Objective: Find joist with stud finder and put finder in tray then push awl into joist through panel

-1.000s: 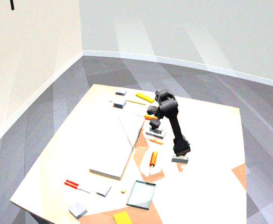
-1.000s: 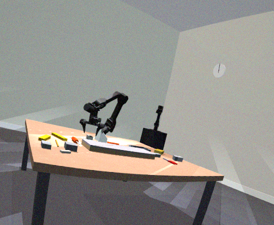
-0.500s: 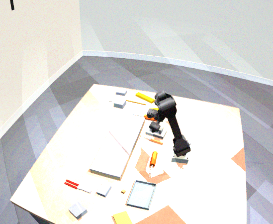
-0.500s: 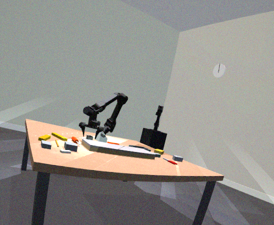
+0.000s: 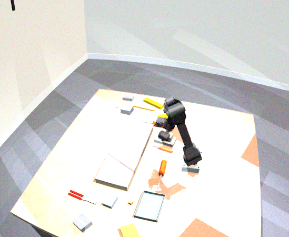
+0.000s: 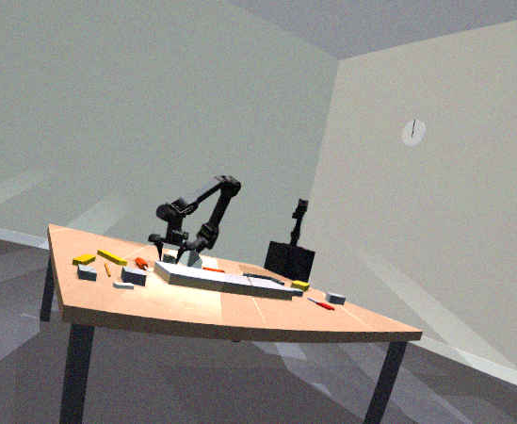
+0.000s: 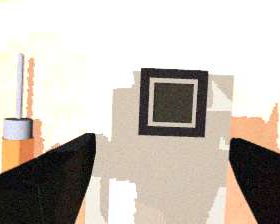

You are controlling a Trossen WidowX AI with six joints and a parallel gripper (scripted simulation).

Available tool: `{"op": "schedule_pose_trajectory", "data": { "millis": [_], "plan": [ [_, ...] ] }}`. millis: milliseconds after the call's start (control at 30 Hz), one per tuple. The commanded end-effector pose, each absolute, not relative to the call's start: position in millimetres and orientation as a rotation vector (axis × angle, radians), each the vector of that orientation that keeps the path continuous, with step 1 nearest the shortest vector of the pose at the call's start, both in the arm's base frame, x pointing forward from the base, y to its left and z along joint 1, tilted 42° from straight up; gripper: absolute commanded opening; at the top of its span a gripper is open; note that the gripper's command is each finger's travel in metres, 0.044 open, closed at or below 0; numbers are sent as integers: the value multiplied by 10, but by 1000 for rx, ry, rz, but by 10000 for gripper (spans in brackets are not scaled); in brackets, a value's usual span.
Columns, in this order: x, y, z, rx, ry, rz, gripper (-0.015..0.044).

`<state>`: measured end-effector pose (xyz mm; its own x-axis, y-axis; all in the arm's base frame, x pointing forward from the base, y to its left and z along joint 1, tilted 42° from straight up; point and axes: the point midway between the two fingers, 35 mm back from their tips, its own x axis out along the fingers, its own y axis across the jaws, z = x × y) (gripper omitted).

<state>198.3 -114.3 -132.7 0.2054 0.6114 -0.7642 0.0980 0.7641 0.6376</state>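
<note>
The grey stud finder lies beside the panel, its dark square screen facing up. My gripper points down over it, open, with one finger on each side of its body. The white floor panel is a raised slab; no joist shows. The shallow tray is empty. An orange-handled tool lies close to the stud finder. Another orange-handled tool lies towards the tray, and a red-orange one near the panel's far end. I cannot tell which is the awl.
Beyond the gripper are yellow bars, a pencil and grey blocks. Near the tray are a small yellow cube, more grey blocks, a red-handled tool and a yellow block.
</note>
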Motion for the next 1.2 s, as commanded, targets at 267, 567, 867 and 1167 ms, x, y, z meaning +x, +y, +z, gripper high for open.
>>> {"op": "schedule_pose_trajectory", "data": {
  "millis": [267, 567, 867, 1167],
  "plan": [
    [1978, -1123, -1330, 658, 1334, 396, 215],
    [1978, -1123, -1330, 658, 1334, 396, 155],
    [2037, -1407, -1067, 656, 1335, 393, 0],
    [2047, -1771, -597, 656, 1336, 393, 0]
  ]
}}
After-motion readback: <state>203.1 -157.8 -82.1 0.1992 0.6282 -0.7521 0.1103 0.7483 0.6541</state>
